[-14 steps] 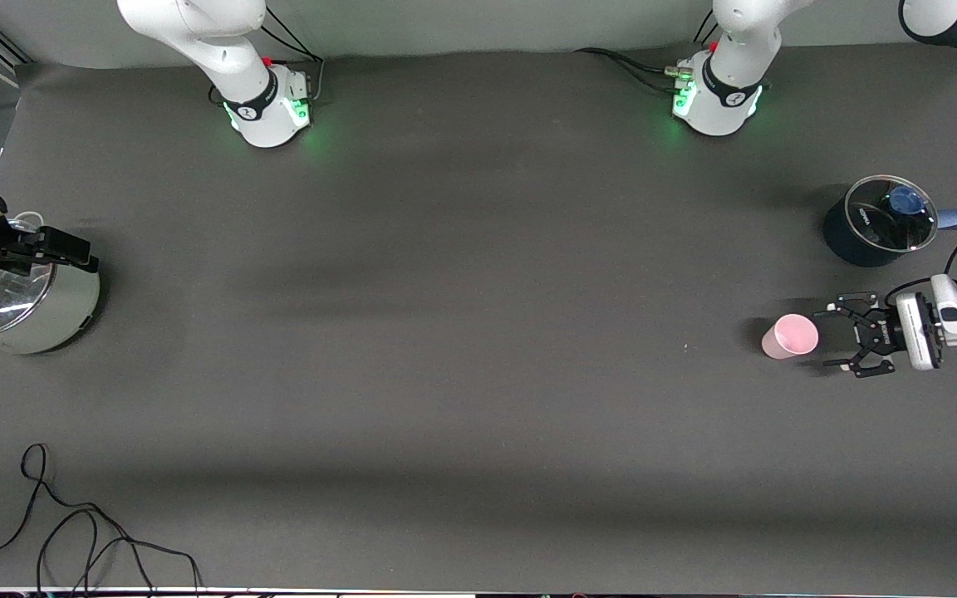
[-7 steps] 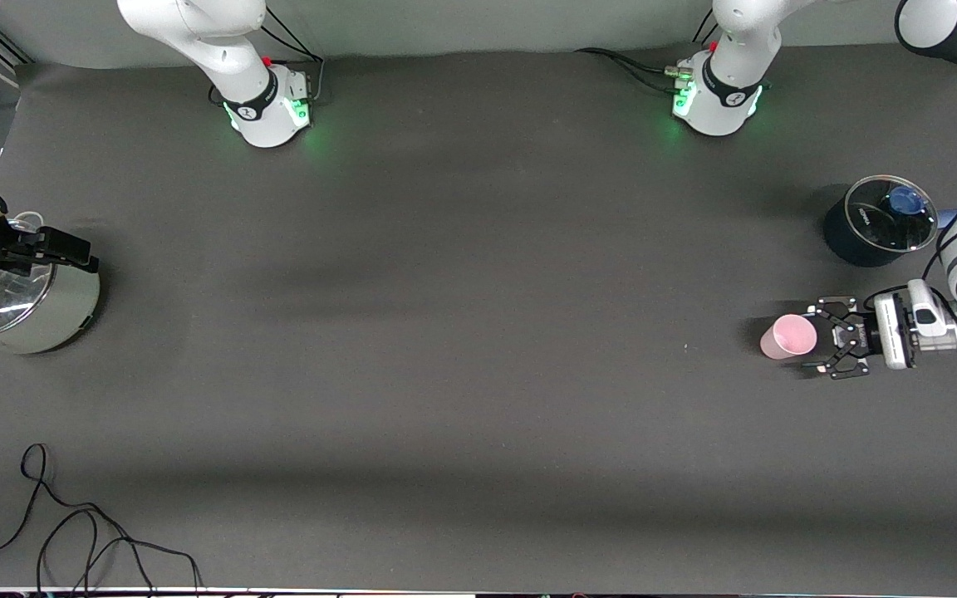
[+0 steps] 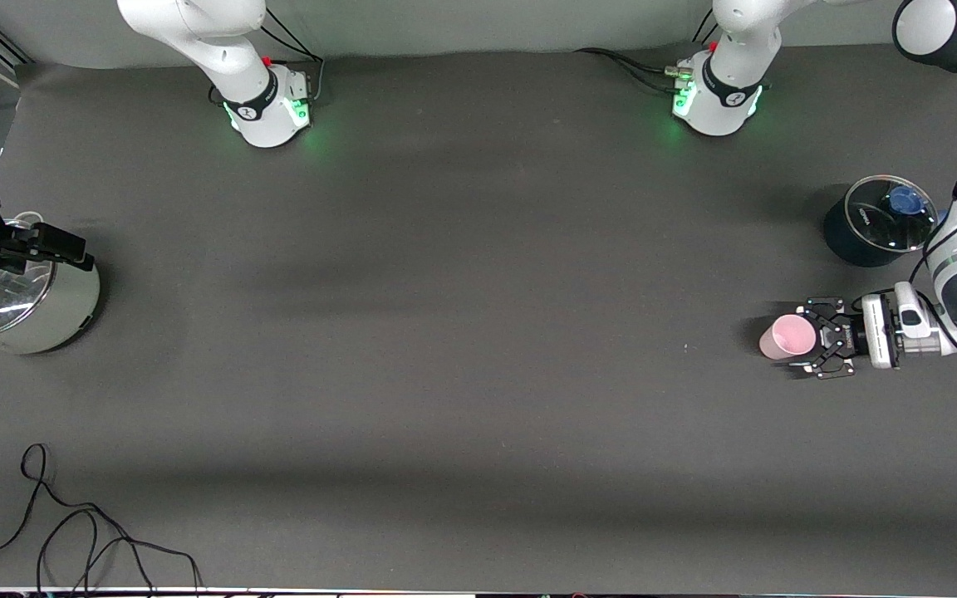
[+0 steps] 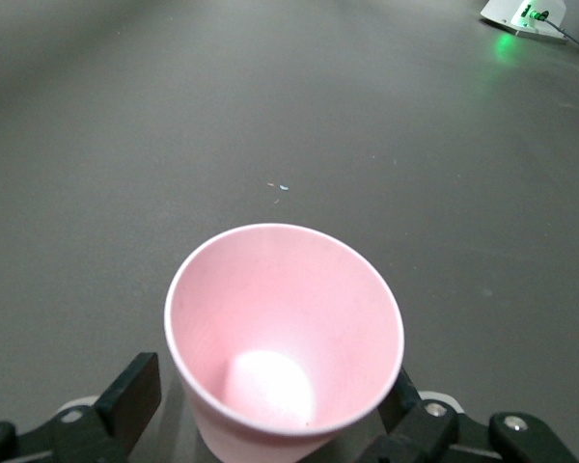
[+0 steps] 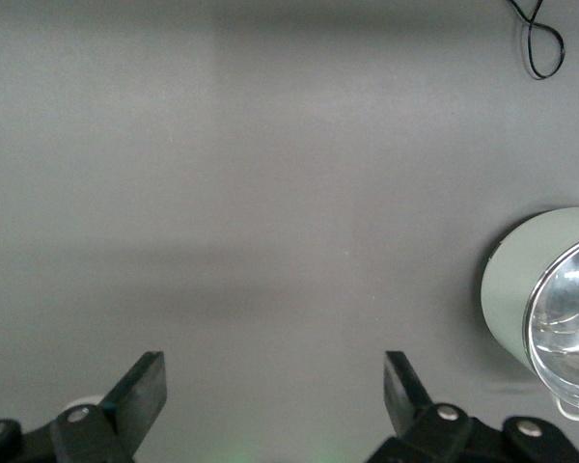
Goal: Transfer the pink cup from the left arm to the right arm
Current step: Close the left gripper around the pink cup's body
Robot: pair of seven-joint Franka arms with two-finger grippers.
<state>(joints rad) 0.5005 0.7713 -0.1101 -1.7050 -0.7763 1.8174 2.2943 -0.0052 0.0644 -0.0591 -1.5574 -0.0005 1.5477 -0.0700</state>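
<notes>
The pink cup (image 3: 786, 339) stands mouth up on the dark table at the left arm's end. My left gripper (image 3: 811, 339) lies low and level beside it, open, one black finger on each side of the cup's wall. In the left wrist view the pink cup (image 4: 285, 333) fills the space between the fingers (image 4: 130, 395) of the left gripper (image 4: 265, 400), and a narrow gap shows on at least one side. My right gripper (image 3: 71, 249) hangs open over a silver pot at the right arm's end. In its own view the right gripper (image 5: 272, 391) holds nothing.
A dark pot with a glass lid and blue knob (image 3: 879, 220) stands farther from the front camera than the cup, close to the left arm. The silver pot (image 3: 38, 311) (image 5: 545, 289) sits at the table's edge. A black cable (image 3: 71, 531) lies near the front edge.
My left gripper has slid along the table toward the cup, and its fingers now stand on either side of it. The cup has not moved. The right gripper has barely shifted.
</notes>
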